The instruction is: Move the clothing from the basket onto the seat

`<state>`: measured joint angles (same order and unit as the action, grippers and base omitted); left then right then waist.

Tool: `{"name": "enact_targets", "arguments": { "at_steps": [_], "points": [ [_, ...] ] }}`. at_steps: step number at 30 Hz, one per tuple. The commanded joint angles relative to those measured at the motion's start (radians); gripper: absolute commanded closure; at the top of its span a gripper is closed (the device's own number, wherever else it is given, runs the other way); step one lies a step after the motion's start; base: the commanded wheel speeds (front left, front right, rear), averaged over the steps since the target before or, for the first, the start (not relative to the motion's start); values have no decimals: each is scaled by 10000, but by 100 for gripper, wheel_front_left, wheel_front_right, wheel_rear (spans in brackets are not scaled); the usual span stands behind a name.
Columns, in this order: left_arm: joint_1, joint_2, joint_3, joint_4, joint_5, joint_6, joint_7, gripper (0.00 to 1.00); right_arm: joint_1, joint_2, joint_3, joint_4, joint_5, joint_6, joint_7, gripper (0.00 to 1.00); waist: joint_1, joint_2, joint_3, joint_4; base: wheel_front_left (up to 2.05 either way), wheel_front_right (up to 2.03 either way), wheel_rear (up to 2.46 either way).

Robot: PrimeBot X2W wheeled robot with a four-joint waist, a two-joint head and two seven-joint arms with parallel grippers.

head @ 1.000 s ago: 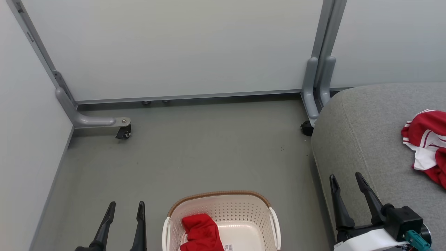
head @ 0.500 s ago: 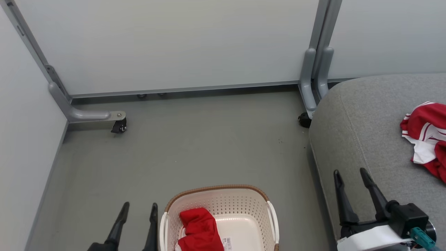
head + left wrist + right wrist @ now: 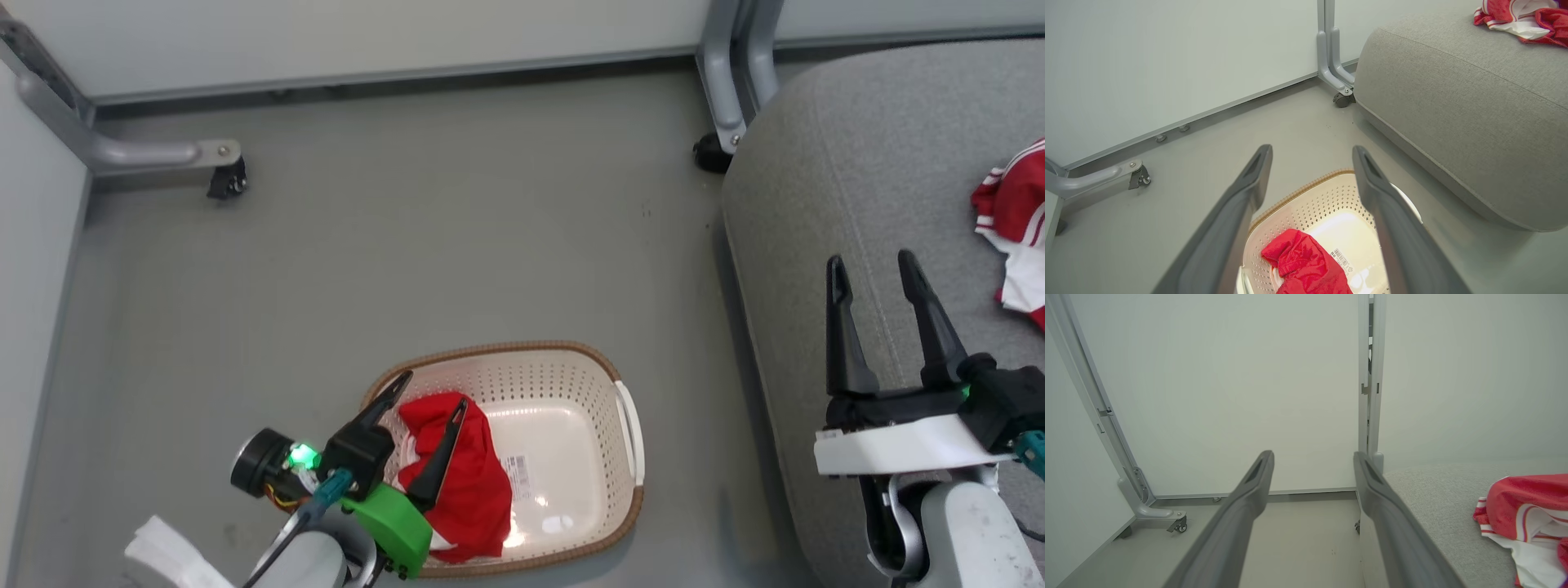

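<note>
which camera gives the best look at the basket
The head view: nearly the whole basket shows from above, garment inside, with the left gripper over its left end. The left wrist view catches its far half between the fingers. The right wrist view faces the wall and seat.

The grey floor [image 3: 424,245] carries the basket [image 3: 498,348], standing near the seat [image 3: 824,163] but apart from it, plus one castor [image 3: 227,180] at the far left and a second castor [image 3: 709,155] at the seat's far corner. A red garment [image 3: 478,490] lies in the basket's left half; red-and-white clothing [image 3: 1012,204] lies on the seat's right side
</note>
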<state>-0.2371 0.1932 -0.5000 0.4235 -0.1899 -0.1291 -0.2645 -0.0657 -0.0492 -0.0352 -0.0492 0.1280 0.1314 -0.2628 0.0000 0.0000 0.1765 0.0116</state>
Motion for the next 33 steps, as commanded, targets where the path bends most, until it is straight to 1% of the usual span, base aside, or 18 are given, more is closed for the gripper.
{"name": "enact_targets", "arguments": {
  "at_steps": [1,4,7,12,15,18,21,25,28,33],
  "points": [
    [-765,146,-402,611,-120,-27,2,0,-343,-23,-8,-114,-60,-14,-31,0,0,0,1921,-200,0,0,0],
    [-1970,222,-1366,1895,-298,-27,0,0,-804,-26,5,-331,-163,-14,-31,0,0,0,2728,-213,0,0,0],
    [-3137,203,-2533,3178,-407,-27,2,0,-1168,-24,-78,-597,-85,-14,-31,0,0,0,3520,-224,0,0,0],
    [-4719,-138,-4186,4832,-908,-25,132,0,-1613,-24,-216,-1181,-27,-14,-31,0,0,0,4640,-279,0,0,0],
    [-5600,-216,-5245,5632,-789,-10,206,0,-1776,-24,-303,-1456,-34,-15,-31,0,0,0,5276,-307,0,0,0],
    [-6191,-350,-5832,6263,-985,-6,220,0,-1922,-21,-307,-1631,6,-14,-31,0,0,0,5742,-357,0,0,0],
    [-6577,-390,-6452,6834,-1277,-6,535,0,-2069,-23,-328,-1798,73,-15,-31,0,0,0,6174,-505,0,0,0],
    [-7077,-264,-7108,7079,-1763,-6,760,0,-2348,-16,-423,-2026,398,-14,-31,0,0,0,6757,-722,0,0,0],
    [-7351,-176,-7448,7131,-2005,-6,889,0,-2502,-16,-381,-2187,452,-14,-31,0,0,0,7107,-826,0,0,0],
    [-7733,-82,-7736,7206,-2064,-6,1307,0,-2624,-16,-184,-2293,316,-15,-31,0,0,0,7542,-962,0,0,0]
  ]
}}
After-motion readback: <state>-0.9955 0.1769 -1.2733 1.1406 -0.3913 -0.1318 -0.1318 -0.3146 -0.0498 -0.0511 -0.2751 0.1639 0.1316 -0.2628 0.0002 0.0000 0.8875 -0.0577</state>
